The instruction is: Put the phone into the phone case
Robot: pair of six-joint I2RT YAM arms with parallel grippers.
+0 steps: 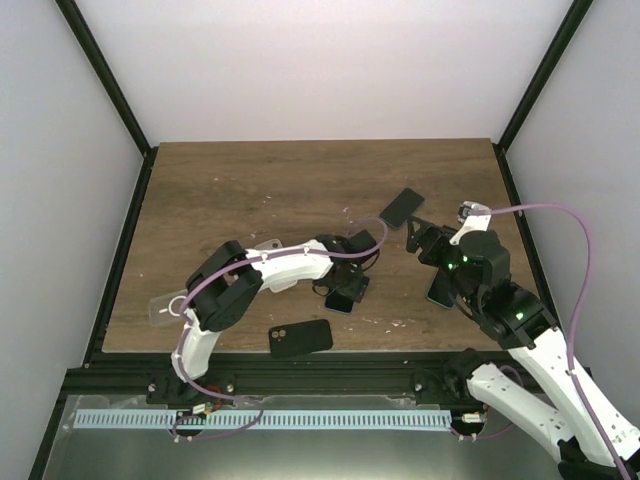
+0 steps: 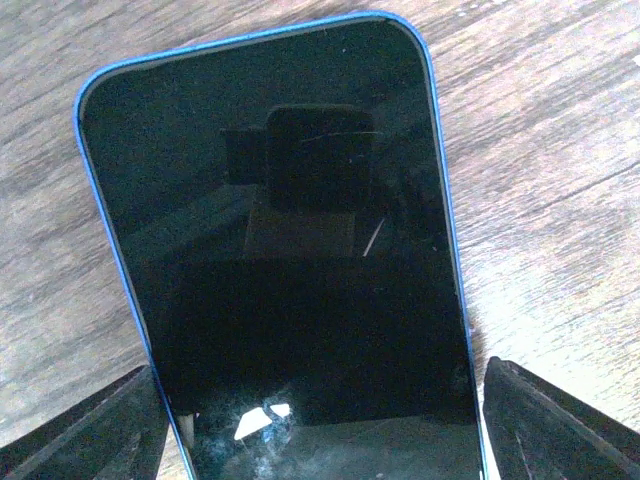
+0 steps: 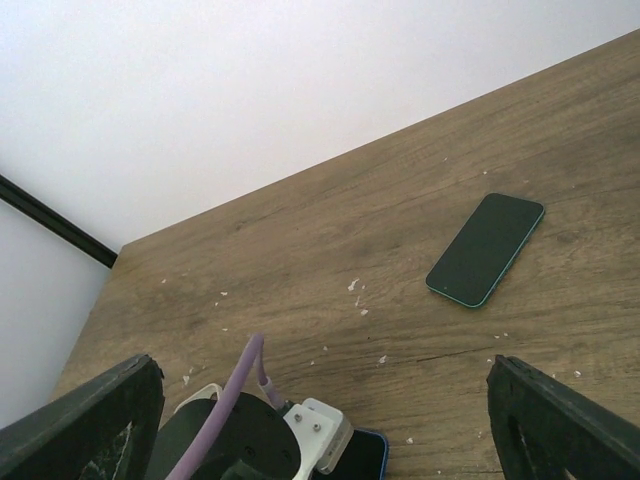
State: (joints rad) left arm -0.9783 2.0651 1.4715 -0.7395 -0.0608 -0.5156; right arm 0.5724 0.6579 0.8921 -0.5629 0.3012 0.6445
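- White walls (image 1: 320, 60) and black frame posts (image 1: 100, 75) close off the wooden desk (image 1: 250, 190) on three sides. We see the most bare wood toward the far edge, beyond both hands.
- We count two arms and two hands.
- We find the left hand (image 1: 348, 285) low over the desk's middle. The blue phone (image 2: 290, 250) lies screen up between its fingers (image 2: 90, 435).
- The fingers stand just beside the blue phone's long edges. We cannot tell whether they press on it.
- The right hand (image 1: 413, 238) hangs to the right of the left hand. Its fingers are spread wide, with nothing between them.
- We count three phones: the blue phone under the left hand, a teal phone (image 1: 402, 207) just beyond the right hand, and a dark slab (image 1: 438, 290) that is mostly hidden under the right arm.
- We count three cases. The black case (image 1: 300, 338) lies on the near side of the left hand, close to the desk's front edge and apart from the blue phone. A clear case (image 1: 165, 307) sits far to the left of that hand, at the desk's left edge, and another lies partly hidden under the left arm.
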